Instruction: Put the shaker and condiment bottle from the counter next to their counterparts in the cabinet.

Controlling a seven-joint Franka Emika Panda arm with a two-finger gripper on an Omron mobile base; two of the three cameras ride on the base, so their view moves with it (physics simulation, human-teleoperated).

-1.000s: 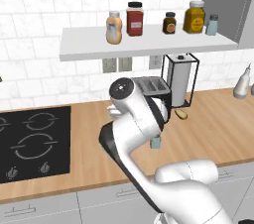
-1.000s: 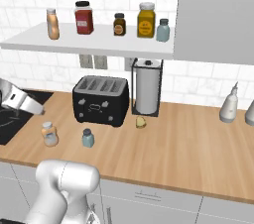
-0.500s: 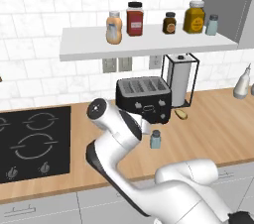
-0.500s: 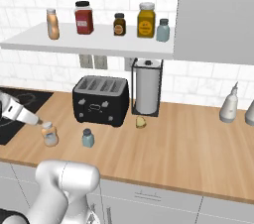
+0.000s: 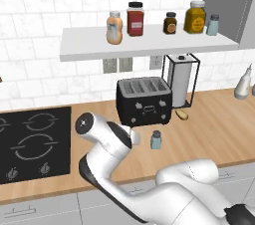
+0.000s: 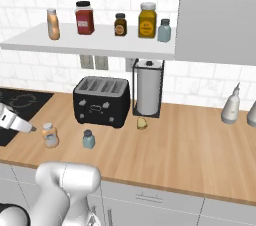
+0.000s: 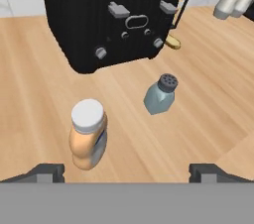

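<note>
The condiment bottle [image 7: 88, 140], peach-orange with a pale cap, stands on the wooden counter just ahead of my gripper [image 7: 127, 173], nearer the left fingertip. The gripper is open, its fingers wide apart with nothing between them. In the right base view the gripper [image 6: 27, 127] hangs low, just left of the bottle [image 6: 49, 135]. To the bottle's right stands the shaker [image 7: 161, 94] [image 6: 88, 139] [image 5: 156, 140], in front of the toaster. On the cabinet shelf [image 6: 90, 41] the matching bottle [image 6: 52, 24] stands at the left end and the matching shaker [image 6: 164, 30] at the right.
A black toaster [image 6: 102, 101] sits behind the counter items, with a paper towel holder [image 6: 148, 92] and a small yellow piece [image 6: 142, 123] to its right. A black hob [image 5: 32, 147] lies to the left. A red jar [image 6: 84, 18], dark jar [image 6: 120, 24] and amber jar [image 6: 147, 20] share the shelf.
The arm has swung left and down, from in front of the toaster to the counter's left part. The gripper now sits low beside the condiment bottle. Bottle and shaker have not moved.
</note>
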